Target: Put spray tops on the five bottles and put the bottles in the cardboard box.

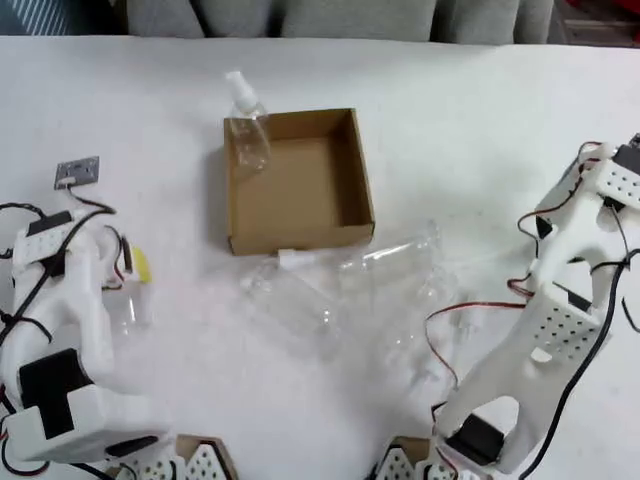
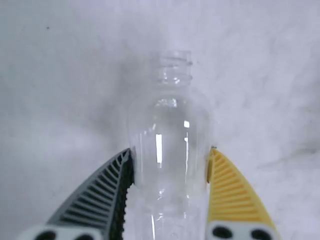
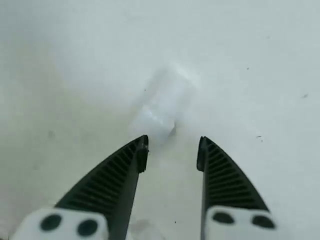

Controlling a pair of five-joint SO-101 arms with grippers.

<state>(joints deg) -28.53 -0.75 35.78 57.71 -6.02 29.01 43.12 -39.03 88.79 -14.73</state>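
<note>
Bare bottle (image 2: pixel 170 135), one in number, sits in the left pincer (image 2: pixel 170 152) on the arm at the left edge of the high view. The pincer pinches it, with the grey finger against one flank and the yellow finger against the other, on the wide body below the shoulder. Its threaded neck is open, carries no top, and points away from the pincer over the white table (image 1: pixel 480 120).

Toward the middle of the high view stands one cardboard box (image 1: pixel 300 238), open upward. One capped bottle (image 1: pixel 247 135), with a white spray top on it, leans at the box's upper left corner. Its cap reaches past the rim.

Just below the box's lower wall, at the centre of the frame, clear loose bottles (image 1: pixel 390 262) lie on their sides close together. Two can be made out, and I cannot tell whether more lie there. A small white part (image 1: pixel 296 258) lies at their left end, near the box wall. Whether it is loose or fitted on a bottle I cannot tell.

At the right, the right pincer (image 3: pixel 172 147) is spread, with nothing between its fingers. One loose spray top (image 3: pixel 162 107) lies on the table just ahead of the fingertips. It is apart from them and nearer one finger than the other.
</note>
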